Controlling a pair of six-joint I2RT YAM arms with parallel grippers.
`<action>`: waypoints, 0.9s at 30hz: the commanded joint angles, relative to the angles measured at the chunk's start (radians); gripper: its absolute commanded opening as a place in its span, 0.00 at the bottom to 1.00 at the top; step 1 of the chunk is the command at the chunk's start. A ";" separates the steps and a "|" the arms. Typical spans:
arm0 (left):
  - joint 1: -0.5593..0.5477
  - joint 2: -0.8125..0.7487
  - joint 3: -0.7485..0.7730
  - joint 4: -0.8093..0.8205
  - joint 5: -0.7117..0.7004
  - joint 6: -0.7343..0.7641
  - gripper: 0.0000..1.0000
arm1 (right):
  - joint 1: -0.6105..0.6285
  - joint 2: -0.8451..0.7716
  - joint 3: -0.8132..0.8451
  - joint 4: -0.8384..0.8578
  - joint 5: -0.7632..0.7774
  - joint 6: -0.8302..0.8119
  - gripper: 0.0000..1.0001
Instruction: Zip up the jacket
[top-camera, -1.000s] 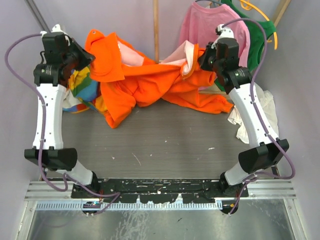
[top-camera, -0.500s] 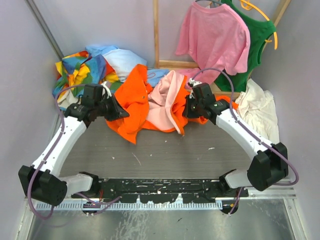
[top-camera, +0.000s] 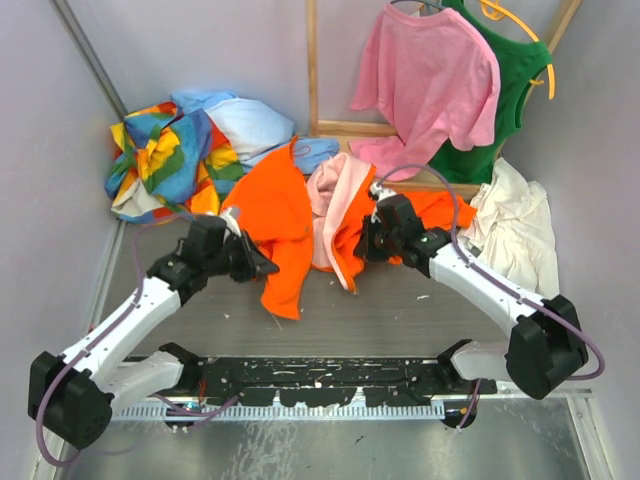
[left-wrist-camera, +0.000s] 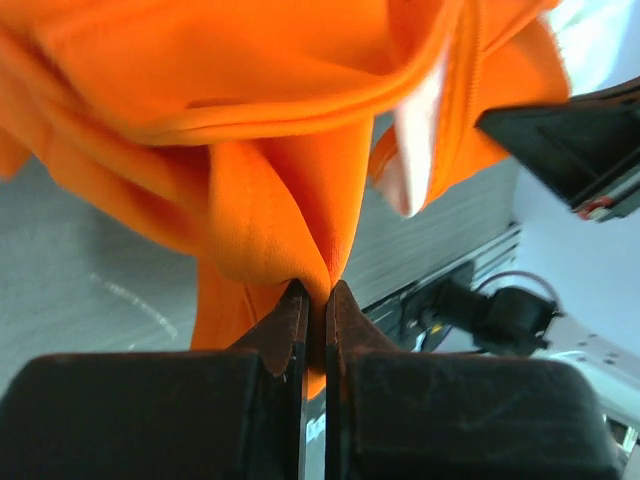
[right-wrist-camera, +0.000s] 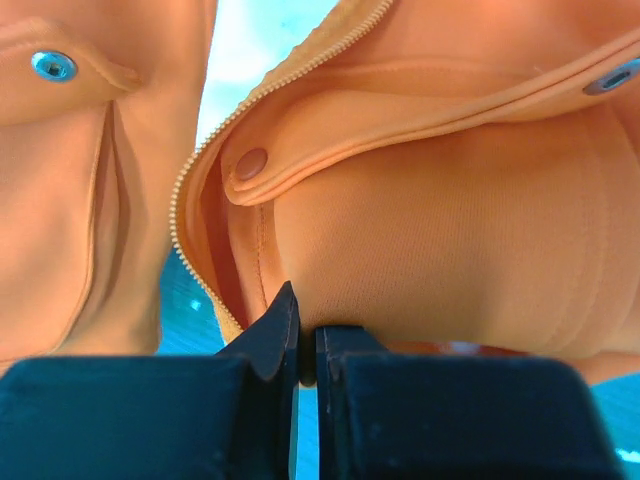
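Observation:
The orange jacket (top-camera: 285, 215) lies bunched at the table's middle, its pale pink lining (top-camera: 330, 205) turned up between two orange folds. My left gripper (top-camera: 262, 268) is shut on an orange fold at the jacket's left side; the left wrist view shows the jacket's cloth (left-wrist-camera: 250, 150) pinched between the left gripper's (left-wrist-camera: 316, 295) jaws. My right gripper (top-camera: 366, 243) is shut on the jacket's right side. In the right wrist view the jacket's fabric (right-wrist-camera: 420, 240) is nipped at the right gripper (right-wrist-camera: 306, 325), with open zipper teeth (right-wrist-camera: 185, 200) and snap buttons (right-wrist-camera: 250, 163) just above.
A multicoloured garment (top-camera: 165, 155) and a light blue one (top-camera: 250, 120) are heaped at the back left. A pink T-shirt (top-camera: 430, 75) and a green top (top-camera: 515, 80) hang at the back right. A white cloth (top-camera: 515, 225) lies on the right. A wooden frame (top-camera: 312, 70) stands behind.
Both arms have swung down and toward the near edge, dragging the jacket with them. From a wide spread it has gathered into a narrow bunch, exposing the garments behind.

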 joint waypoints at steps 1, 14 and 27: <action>-0.075 -0.016 -0.172 0.218 -0.035 -0.158 0.00 | 0.030 -0.001 -0.117 0.107 -0.021 0.056 0.09; -0.099 -0.041 -0.167 0.017 -0.182 -0.007 0.65 | 0.043 -0.054 -0.137 0.017 0.108 -0.016 0.42; -0.205 -0.070 0.117 -0.157 -0.348 0.175 0.75 | -0.321 0.001 0.044 0.166 -0.178 -0.070 0.55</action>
